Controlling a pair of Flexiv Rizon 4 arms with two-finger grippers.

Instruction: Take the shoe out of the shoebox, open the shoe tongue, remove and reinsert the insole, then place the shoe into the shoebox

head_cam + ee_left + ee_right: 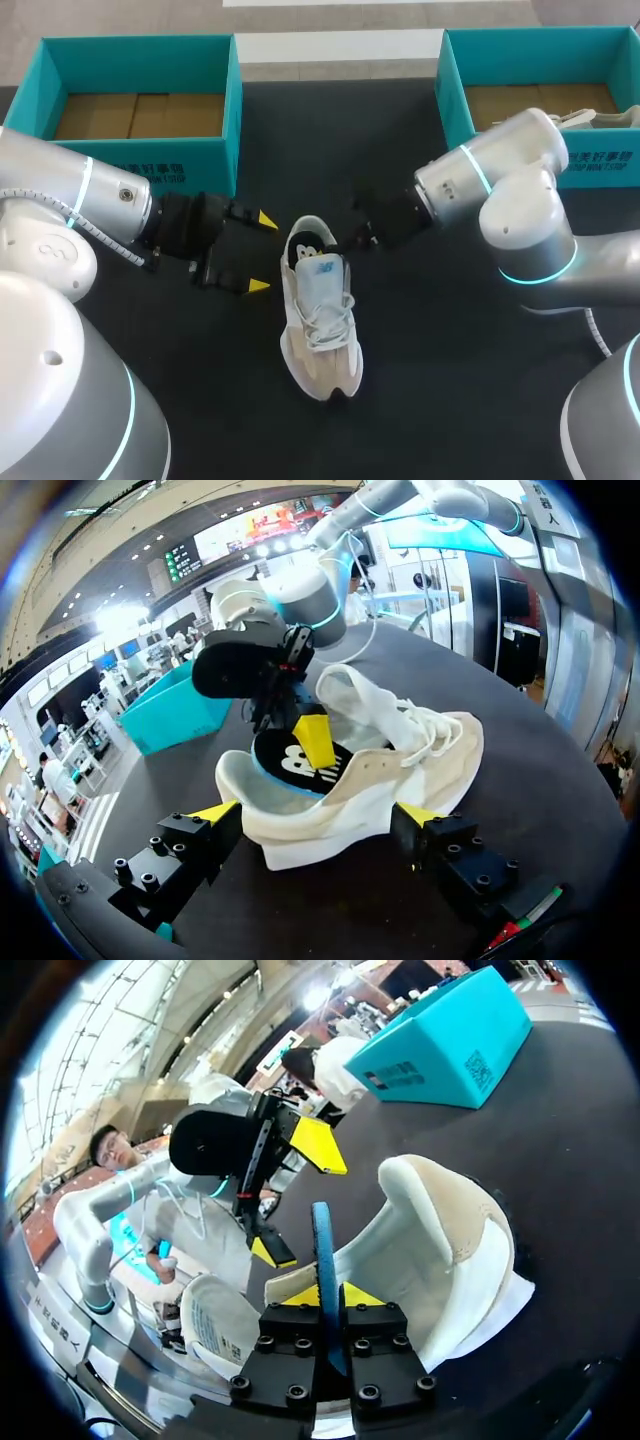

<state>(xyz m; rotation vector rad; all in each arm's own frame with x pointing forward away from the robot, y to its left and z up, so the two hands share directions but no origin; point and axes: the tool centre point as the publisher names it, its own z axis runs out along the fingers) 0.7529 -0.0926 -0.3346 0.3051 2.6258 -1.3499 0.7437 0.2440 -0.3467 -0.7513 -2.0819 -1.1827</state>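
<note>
shoe: a pale laced shoe (322, 330) (400, 770) (450, 1230) is set upright on the black table (450, 380), outside both boxes and between the two arms, with its toe turned toward the near edge.
insole: a dark insole with a blue edge (310, 250) (285, 765) (322, 1250) is seen in the heel opening, with its rear end raised on edge.
right gripper: the right gripper (368, 238) (305, 730) (325, 1295) is held at the heel opening and is clenched on the insole's rear end, a yellow tip pressed to each face.
left gripper: the left gripper (262, 253) (318, 815) (295, 1198) is released, its fingers spread wide, and is held just beside the heel on the shoe's other side.
boxes: a teal left box (190, 165) and a teal right box (470, 110) are placed at the far corners, well apart from the shoe.
</note>
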